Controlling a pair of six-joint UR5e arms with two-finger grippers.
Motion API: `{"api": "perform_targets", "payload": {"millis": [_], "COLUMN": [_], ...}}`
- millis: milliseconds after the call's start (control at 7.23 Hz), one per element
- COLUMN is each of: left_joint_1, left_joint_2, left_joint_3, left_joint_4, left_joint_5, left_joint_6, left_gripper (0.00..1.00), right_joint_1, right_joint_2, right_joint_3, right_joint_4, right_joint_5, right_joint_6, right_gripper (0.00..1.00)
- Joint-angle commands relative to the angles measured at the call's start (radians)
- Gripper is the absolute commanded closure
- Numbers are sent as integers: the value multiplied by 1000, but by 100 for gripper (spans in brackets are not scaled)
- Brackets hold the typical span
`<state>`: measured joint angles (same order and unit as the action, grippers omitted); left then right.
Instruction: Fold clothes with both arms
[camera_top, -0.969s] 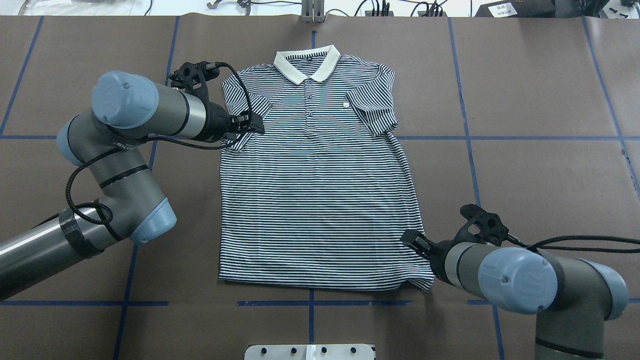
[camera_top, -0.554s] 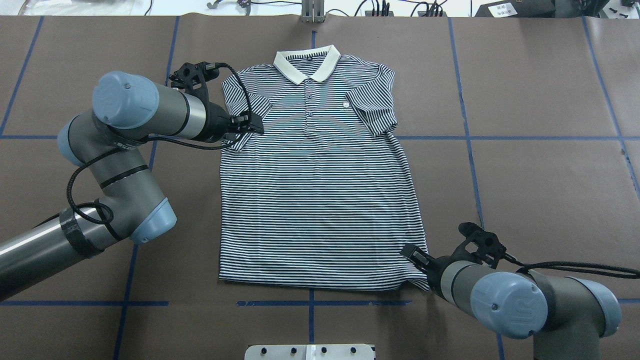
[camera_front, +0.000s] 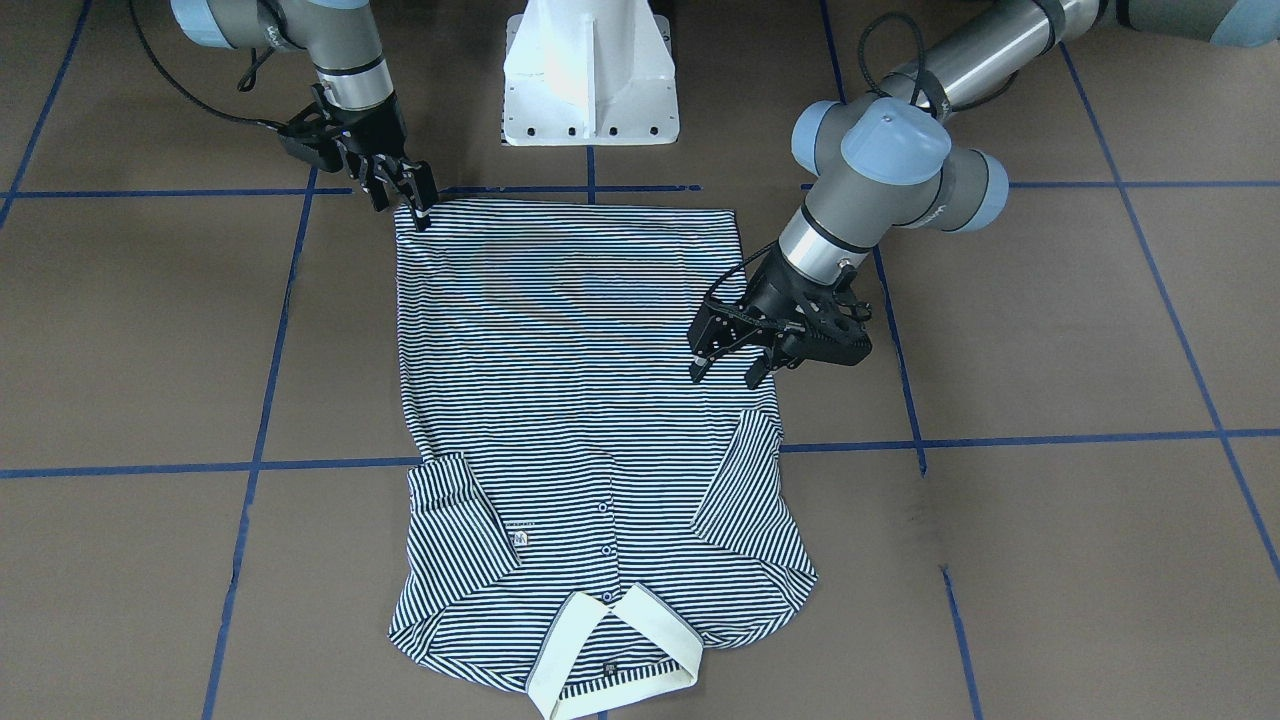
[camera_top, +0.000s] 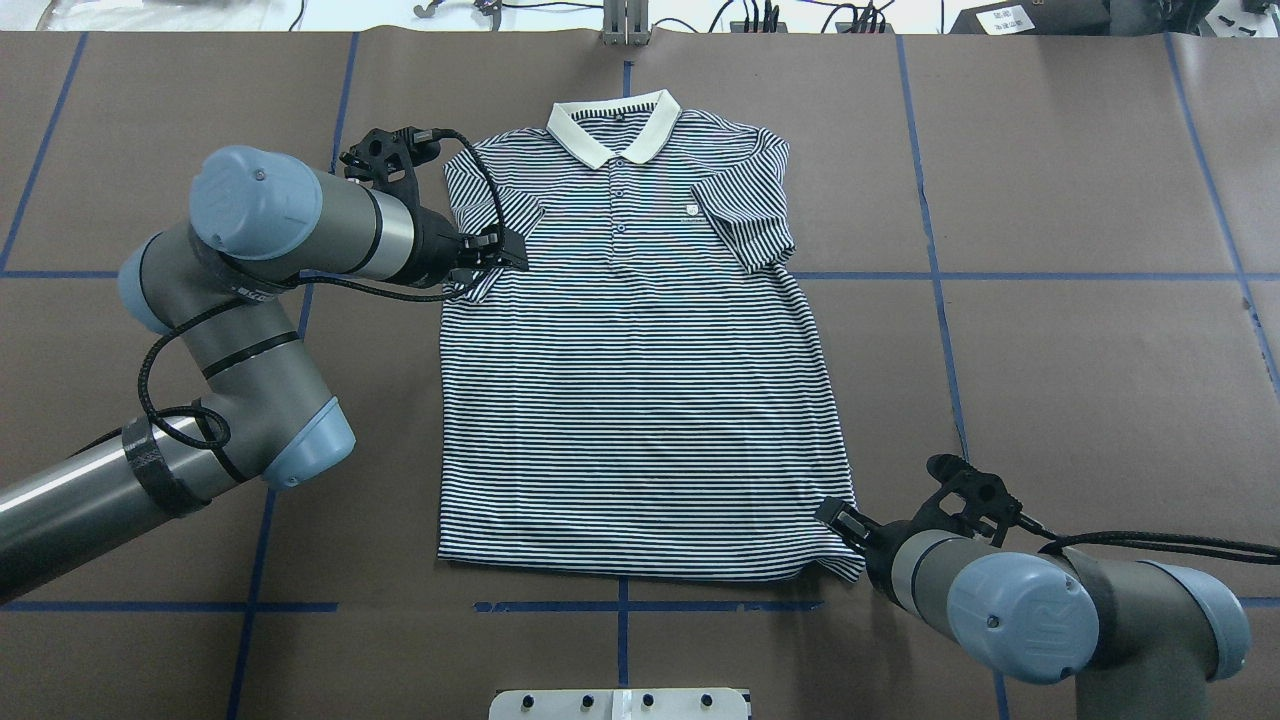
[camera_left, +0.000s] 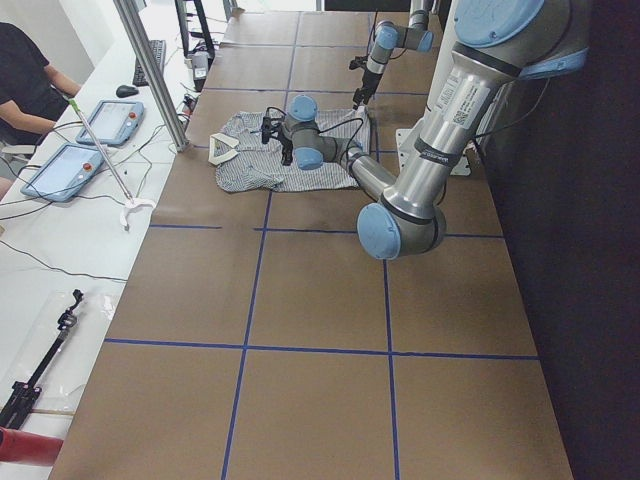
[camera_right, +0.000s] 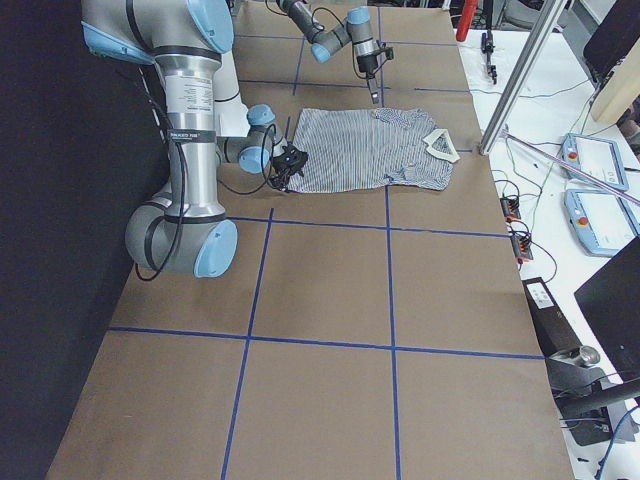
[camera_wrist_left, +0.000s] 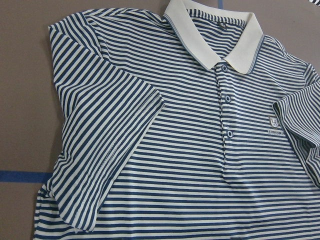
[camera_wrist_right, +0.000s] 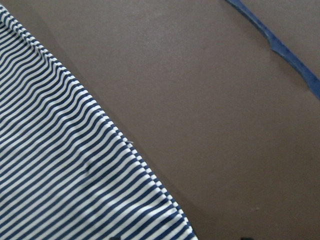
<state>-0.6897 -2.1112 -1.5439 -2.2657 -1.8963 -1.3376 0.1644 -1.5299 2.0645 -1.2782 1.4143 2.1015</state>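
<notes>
The striped polo shirt lies flat and front up on the brown counter, collar away from the robot. The left hand hovers spread open and empty over the shirt's edge by a sleeve. The right hand sits at a hem corner; I cannot tell whether it grips.

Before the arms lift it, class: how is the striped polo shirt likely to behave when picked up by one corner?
Probably floppy: the polo shirt lies flat with soft ripples, so it should drape and sag. Likely light, being thin knit. Its folded-in sleeve may fall open.
</notes>
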Motion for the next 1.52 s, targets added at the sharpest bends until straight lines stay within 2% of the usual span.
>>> {"api": "perform_targets", "payload": {"millis": [0, 138, 277, 415, 969, 1107, 1246, 1384], "left_joint_1": [1, 1, 1, 1, 2, 9, 51, 123], "left_joint_2": [-1, -3, -3, -4, -4, -1, 38, 142], "left_joint_3": [2, 2, 2, 2, -10, -59, -173, -312], "left_joint_4": [0, 2, 2, 2, 2, 38, 132, 171], "left_joint_5": [0, 0, 0, 0, -1, -1, 8, 60], "left_joint_6": [0, 0, -2, -2, -43, -89, -113, -180], "left_gripper": [23, 23, 23, 23, 23, 23, 23, 23], "right_joint_1": [-6, -11, -17, -28, -29, -11, 18, 26], "right_joint_2": [-3, -10, -10, -10, -12, -10, -12, -13], "right_joint_3": [0, 0, 2, 2, 55, 57, 75, 80], "right_joint_4": [0, 0, 0, 0, 0, 0, 0, 0], "right_joint_5": [0, -1, -1, -3, -5, -2, 11, 20], "right_joint_6": [3, 5, 6, 11, 26, 20, 14, 12], "right_gripper": [44, 68, 87, 98, 100, 100, 100, 100]}}
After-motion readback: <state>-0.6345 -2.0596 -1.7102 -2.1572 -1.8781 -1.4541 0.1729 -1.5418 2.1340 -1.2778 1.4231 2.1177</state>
